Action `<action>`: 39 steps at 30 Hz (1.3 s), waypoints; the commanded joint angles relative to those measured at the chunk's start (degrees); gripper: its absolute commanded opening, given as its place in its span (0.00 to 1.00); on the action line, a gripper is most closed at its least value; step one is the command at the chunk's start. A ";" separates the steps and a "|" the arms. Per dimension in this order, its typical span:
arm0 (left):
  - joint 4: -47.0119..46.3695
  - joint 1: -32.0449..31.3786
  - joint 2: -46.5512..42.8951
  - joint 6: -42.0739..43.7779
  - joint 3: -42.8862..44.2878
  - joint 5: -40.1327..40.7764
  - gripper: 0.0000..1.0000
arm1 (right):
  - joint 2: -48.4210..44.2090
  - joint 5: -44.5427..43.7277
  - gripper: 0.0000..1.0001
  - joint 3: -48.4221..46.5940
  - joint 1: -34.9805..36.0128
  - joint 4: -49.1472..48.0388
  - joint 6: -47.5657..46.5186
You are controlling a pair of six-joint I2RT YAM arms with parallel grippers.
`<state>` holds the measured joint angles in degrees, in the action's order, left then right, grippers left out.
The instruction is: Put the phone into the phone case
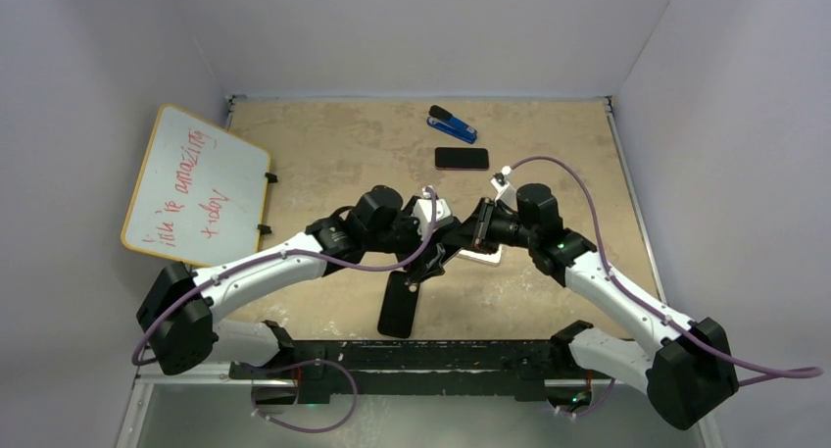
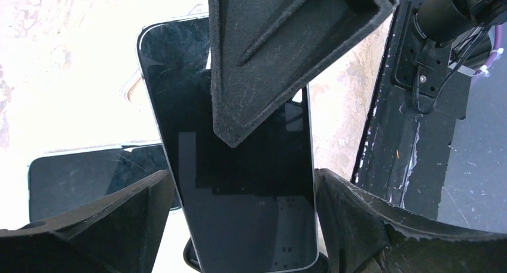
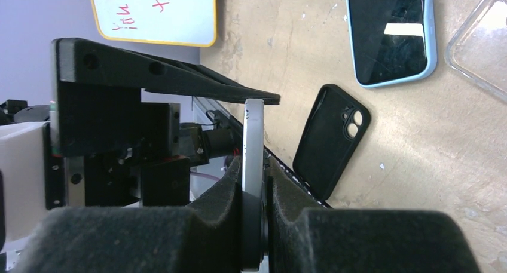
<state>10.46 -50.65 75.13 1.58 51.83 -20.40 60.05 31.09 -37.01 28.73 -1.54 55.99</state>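
Phone point(image 3: 253, 135) aloft, edge-on — black case point(image 3: 330, 143) flat

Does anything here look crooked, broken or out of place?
Nothing looks broken or spilled. The whiteboard at the left sits askew, at a slant to the table edges, and a blue stapler at the far side seems unrelated to the job.

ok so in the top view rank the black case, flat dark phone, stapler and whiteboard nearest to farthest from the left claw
1. black case, just on the near side of the left claw
2. flat dark phone, toward the far edge
3. stapler, just behind that phone
4. whiteboard, off at the left
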 commanded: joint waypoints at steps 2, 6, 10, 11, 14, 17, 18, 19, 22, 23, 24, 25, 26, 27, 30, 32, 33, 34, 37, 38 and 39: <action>-4.09 -0.10 1.83 0.57 0.01 0.13 0.89 | -0.12 3.90 0.05 -0.37 0.38 -5.44 1.03; -4.12 -0.10 2.47 0.18 -0.32 1.05 0.87 | 0.30 5.11 0.05 0.63 0.43 -7.42 1.22; -4.25 -0.06 2.56 -0.09 -0.52 0.82 0.77 | 0.71 5.25 0.06 1.04 0.53 -7.69 0.60; -4.03 -0.09 2.56 -0.09 -0.50 0.73 0.73 | 0.87 5.36 0.06 1.11 0.50 -7.69 0.43; -2.83 -0.14 2.56 -0.47 0.02 0.80 0.58 | 1.20 5.79 0.07 1.16 0.46 -7.54 0.15; -1.72 -0.14 2.16 -1.13 -0.06 1.06 0.43 | 1.13 5.55 0.11 1.03 0.50 -7.21 -0.17; -1.68 -0.14 1.86 -1.98 -0.27 1.28 0.39 | 1.04 5.29 0.14 1.02 0.44 -7.17 -0.13; -1.60 -0.09 1.50 -3.16 -0.51 1.52 0.35 | 0.91 4.82 0.19 0.96 0.50 -6.93 -0.17; -1.17 -0.13 -0.34 -5.47 -1.36 1.91 0.24 | -0.08 2.50 0.39 0.76 0.53 -5.48 -0.06; -1.08 -0.09 -1.27 -6.35 -1.77 2.34 0.21 | -0.77 1.69 0.44 0.68 0.49 -4.86 -0.05; -0.95 -0.13 -2.26 -7.16 -2.08 3.08 0.18 | -1.34 0.55 0.48 0.61 0.50 -4.35 0.02; -0.89 -0.09 -3.20 -7.80 -2.43 3.73 0.15 | -1.82 0.09 0.49 0.63 0.45 -4.01 0.11; -0.97 -0.14 -4.16 -8.24 -2.71 4.12 0.12 | -2.20 -0.51 0.49 0.67 0.41 -3.78 0.23; -1.14 -0.07 -4.95 -8.67 -3.23 4.24 0.10 | -2.44 -0.80 0.49 0.71 0.38 -3.55 0.31; -1.39 -0.15 -6.56 -10.80 -3.93 5.38 0.08 | -2.85 -1.67 0.60 0.46 0.43 -2.28 0.03; 0.55 -0.15 -6.83 -13.86 -3.46 7.62 0.06 | -3.68 -2.82 0.66 0.34 0.53 -0.96 0.16; 2.11 -0.14 -6.65 -15.72 -2.90 8.52 0.06 | -4.38 -3.40 0.69 0.48 0.44 -0.20 0.45; 4.32 -0.12 -6.36 -17.51 -2.24 9.73 0.06 | -5.28 -3.91 0.74 0.51 0.39 0.98 0.75; 12.67 -0.11 -4.71 -22.86 1.02 13.28 0.06 | -8.49 -7.49 0.83 0.61 0.38 4.84 0.70; 15.48 -0.12 -4.05 -24.34 1.72 14.06 0.06 | -9.90 -8.94 0.86 0.63 0.37 6.00 0.54; 17.83 -0.11 -3.55 -25.81 2.50 14.34 0.06 | -10.74 -10.06 0.89 0.69 0.40 7.16 0.50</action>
<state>19.92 -50.76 70.57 -15.79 49.06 -10.37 53.63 26.72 -35.88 28.97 0.38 56.55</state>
